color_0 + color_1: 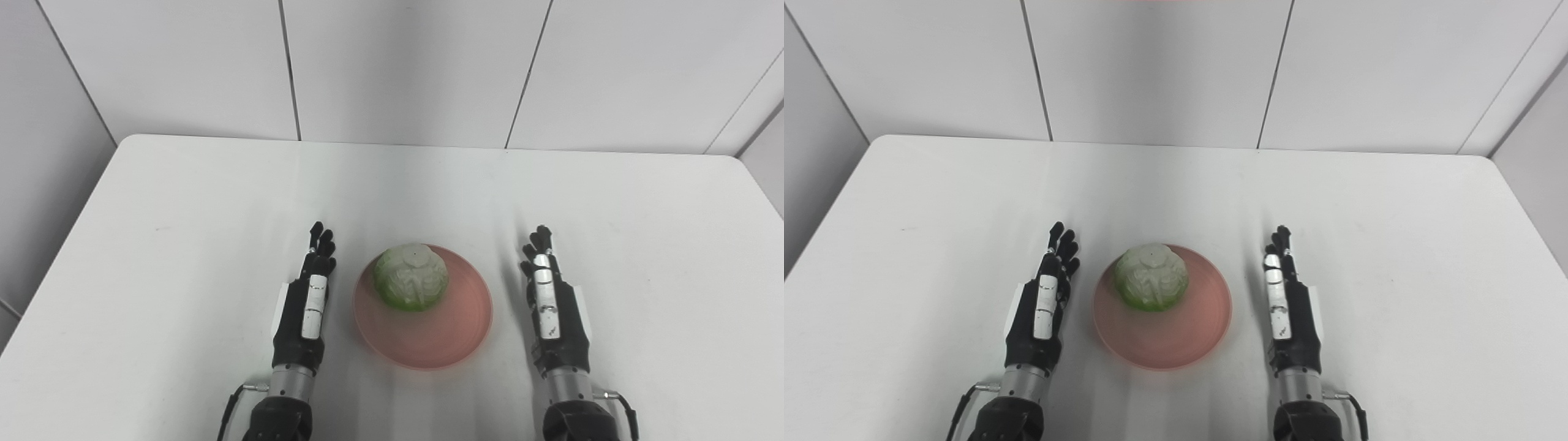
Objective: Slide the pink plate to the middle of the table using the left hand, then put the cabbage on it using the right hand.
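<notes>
Both hands empty: left hand [309, 294] | right hand [548, 294] | fingers straight | cabbage [410, 277] on pink plate [441, 343]

Black-fingered left hand [308, 306] and right hand [553, 306], white back plates, silver wrist cuffs, thin black cables.

table [184, 202]: smooth matt white | pink plate [453, 343]: slight sheen | cabbage [410, 277]: wrinkled, waxy | my hands: black plastic, metal wrists
</notes>
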### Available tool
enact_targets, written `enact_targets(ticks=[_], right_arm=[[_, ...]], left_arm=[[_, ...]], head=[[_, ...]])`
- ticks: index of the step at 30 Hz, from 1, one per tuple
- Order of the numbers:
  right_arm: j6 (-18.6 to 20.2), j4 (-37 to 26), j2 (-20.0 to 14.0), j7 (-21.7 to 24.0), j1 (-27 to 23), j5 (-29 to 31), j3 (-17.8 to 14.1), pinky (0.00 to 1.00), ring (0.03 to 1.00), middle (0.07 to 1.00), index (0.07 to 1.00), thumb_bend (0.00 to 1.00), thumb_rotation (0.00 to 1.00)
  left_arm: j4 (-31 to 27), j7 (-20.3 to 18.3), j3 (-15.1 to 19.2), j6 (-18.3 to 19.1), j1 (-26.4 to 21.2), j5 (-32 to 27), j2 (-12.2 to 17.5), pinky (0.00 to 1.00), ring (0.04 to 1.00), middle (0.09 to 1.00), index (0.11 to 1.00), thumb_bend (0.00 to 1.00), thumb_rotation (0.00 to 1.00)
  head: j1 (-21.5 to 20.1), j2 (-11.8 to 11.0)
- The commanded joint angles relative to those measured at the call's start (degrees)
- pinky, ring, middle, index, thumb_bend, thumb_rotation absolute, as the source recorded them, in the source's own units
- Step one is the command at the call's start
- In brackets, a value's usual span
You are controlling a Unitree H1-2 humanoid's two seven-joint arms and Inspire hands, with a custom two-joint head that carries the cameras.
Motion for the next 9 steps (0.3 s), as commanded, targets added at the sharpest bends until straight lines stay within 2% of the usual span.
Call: enact_targets(ticks=[1,9], right_arm=[[-3.39,-0.6,-0.46,1.2,-1.14,0.71,0.66,1.0,1.0,1.0,1.0,0.71,0.95],[-3.62,-0.11,-0.76,1.25,-2.1,1.49,1.32,1.0,1.0,1.0,1.0,0.72,0.89]], left_arm=[[-2.35,-0.77,-0.12,-0.75,-0.83,-0.46,0.22,1.0,1.0,1.0,1.0,0.81,1.0],[-3.27,-1.03,-0.34,-0.2,-0.33,-0.41,0.6,1.0,1.0,1.0,1.0,0.83,1.0]], head=[[-0.07,0.16],[0.37,0.28]])
